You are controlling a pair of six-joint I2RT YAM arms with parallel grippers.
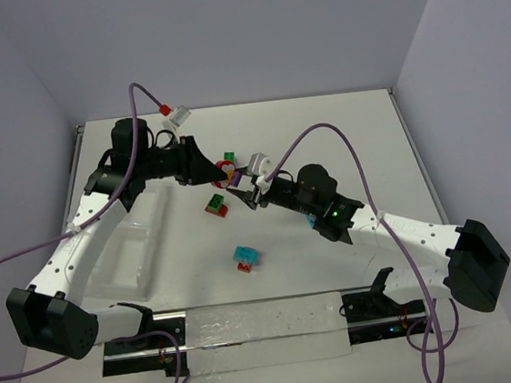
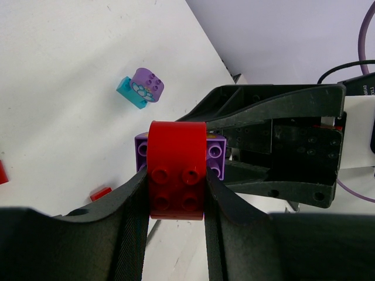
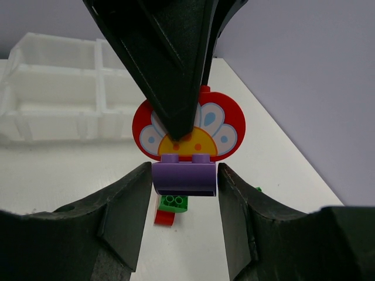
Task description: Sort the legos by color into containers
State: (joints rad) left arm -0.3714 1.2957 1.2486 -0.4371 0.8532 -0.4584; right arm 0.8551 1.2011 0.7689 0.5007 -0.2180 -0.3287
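My left gripper [image 1: 223,170] is shut on a round red flower-printed brick [image 2: 176,175] with a purple brick [image 2: 215,157] stacked on it, held above the table centre. In the right wrist view the red brick [image 3: 228,132] and the purple brick [image 3: 184,178] face me. My right gripper [image 3: 185,181] is open, its fingers [image 3: 126,205] close on both sides of the purple brick, a thin gap showing. The clear tray [image 1: 129,250] lies at the left. A green-on-red pair [image 1: 216,205] and a cyan-on-red pair [image 1: 246,257] lie on the table.
A green brick [image 1: 230,157] lies behind the grippers. A cyan-and-purple pair [image 2: 142,88] lies by the right arm. A long clear strip [image 1: 269,323] on a black rail runs along the front edge. Walls close in on three sides.
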